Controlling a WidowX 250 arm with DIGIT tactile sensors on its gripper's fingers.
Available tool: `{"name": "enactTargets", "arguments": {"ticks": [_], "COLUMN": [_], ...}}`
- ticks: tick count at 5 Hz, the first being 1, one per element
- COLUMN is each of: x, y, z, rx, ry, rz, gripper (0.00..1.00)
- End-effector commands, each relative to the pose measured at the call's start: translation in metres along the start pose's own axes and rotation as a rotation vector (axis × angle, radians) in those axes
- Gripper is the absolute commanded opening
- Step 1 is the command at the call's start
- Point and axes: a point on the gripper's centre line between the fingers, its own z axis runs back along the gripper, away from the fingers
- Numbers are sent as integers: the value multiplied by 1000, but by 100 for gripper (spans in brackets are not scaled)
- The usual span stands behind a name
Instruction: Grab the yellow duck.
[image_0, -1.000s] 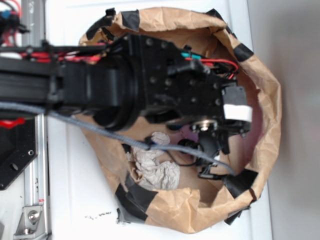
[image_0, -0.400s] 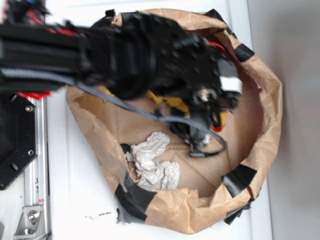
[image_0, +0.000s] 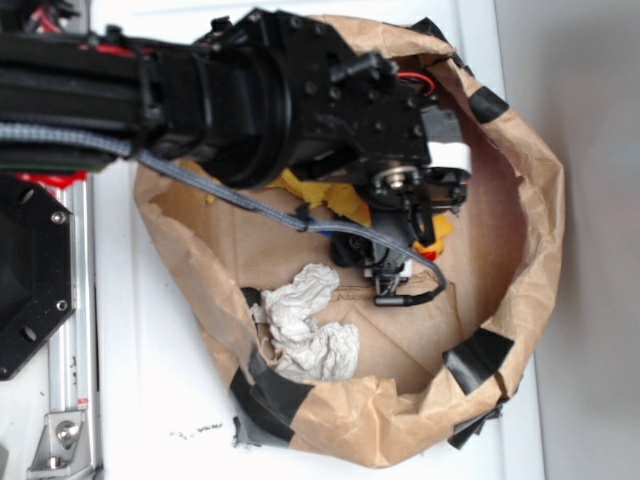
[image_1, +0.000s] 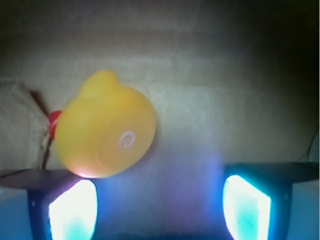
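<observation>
In the wrist view the yellow duck (image_1: 105, 132) lies on its side on the brown paper floor, its round underside facing me and its red beak at the left. My gripper (image_1: 160, 207) is open. The left fingertip (image_1: 72, 210) sits just below the duck and the right fingertip (image_1: 247, 207) stands far to its right, with nothing between them. From the exterior view only an orange-yellow sliver of the duck (image_0: 440, 236) shows beside the gripper (image_0: 405, 250), inside the paper bag.
The brown paper bag (image_0: 545, 230) with black tape patches rings the workspace with raised walls. A yellow towel (image_0: 322, 196) lies under the arm. A crumpled white cloth (image_0: 305, 325) sits at the lower left. A dark object (image_0: 350, 248) lies beside the gripper.
The arm has swung toward the top of the exterior view and stopped over the duck. The yellow towel and the duck have come into sight.
</observation>
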Motion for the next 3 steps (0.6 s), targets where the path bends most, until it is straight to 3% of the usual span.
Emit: {"name": "enactTargets", "arguments": {"ticks": [1, 2, 3], "x": [35, 38, 40], "y": [-19, -21, -19], "z": [23, 13, 0], "rx": [-18, -3, -5], "ry": [-101, -94, -78], "rz": [-71, -65, -55], "gripper": [100, 79, 0]}}
